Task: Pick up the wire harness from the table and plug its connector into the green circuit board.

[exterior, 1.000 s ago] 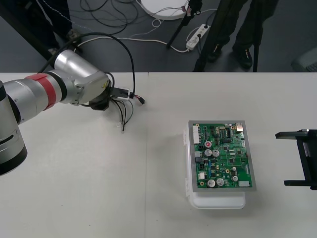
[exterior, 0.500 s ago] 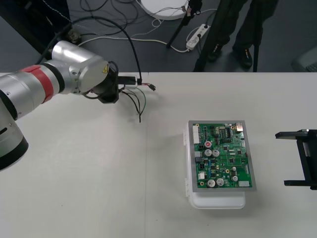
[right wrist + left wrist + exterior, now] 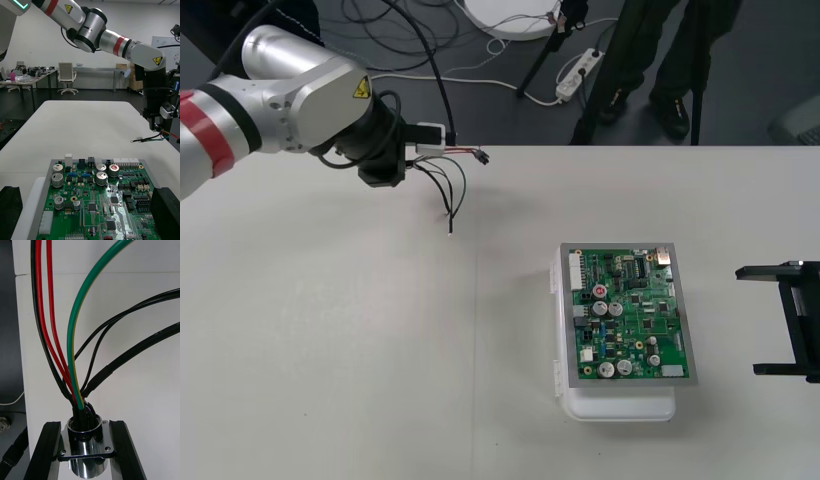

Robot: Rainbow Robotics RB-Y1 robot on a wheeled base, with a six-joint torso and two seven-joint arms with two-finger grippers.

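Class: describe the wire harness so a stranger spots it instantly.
Over the light table's far-left part hangs the left gripper, shut on the wire harness. Unlike the green board, it is red, black and green wires from a round metal socket.

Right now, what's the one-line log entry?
left pincer: shut on harness, far edge | right pincer: open, parked | board: harness not in
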